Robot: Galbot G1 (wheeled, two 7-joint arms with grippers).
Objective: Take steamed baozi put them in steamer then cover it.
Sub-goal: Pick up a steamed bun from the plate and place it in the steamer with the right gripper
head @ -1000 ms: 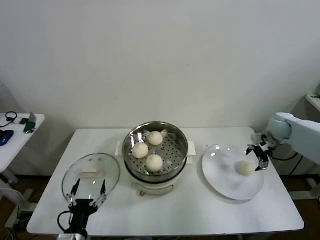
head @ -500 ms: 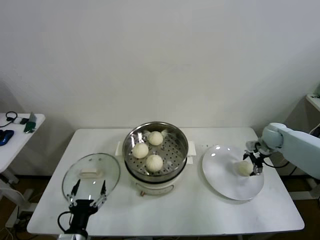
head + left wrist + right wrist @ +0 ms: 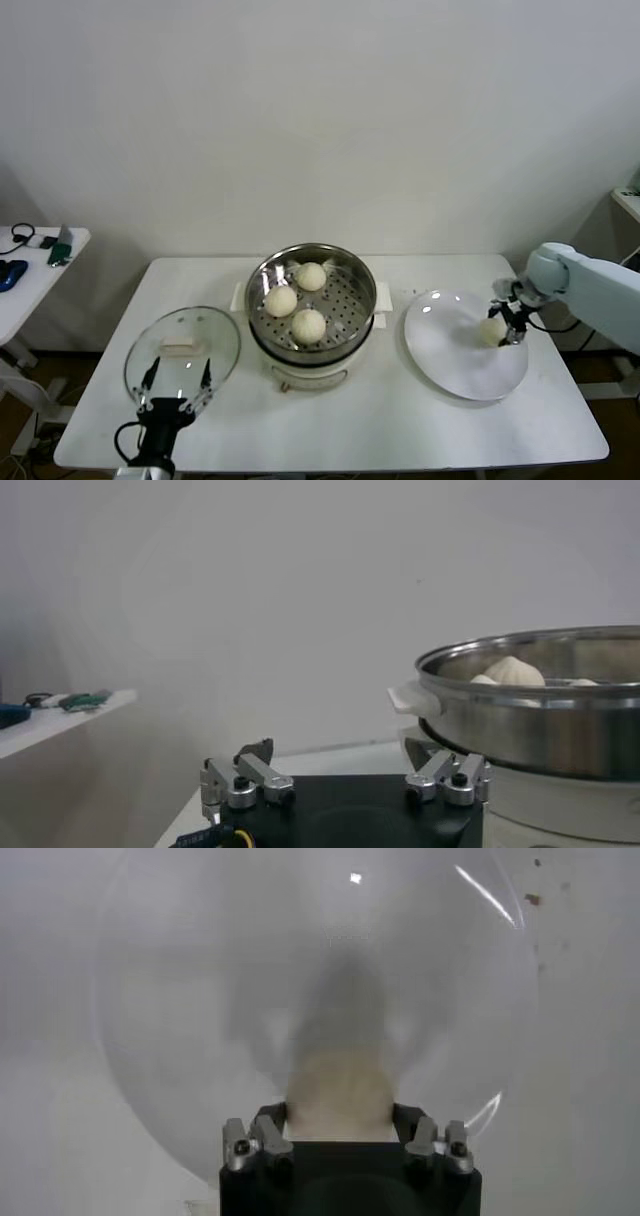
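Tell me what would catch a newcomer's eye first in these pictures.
The open steamer at the table's middle, with three baozi on its perforated tray. To the robot's right, the right gripper is closing around the last baozi on the white plate. At the near left, the glass cover lies flat on the table, with the left gripper held open and level higher up.
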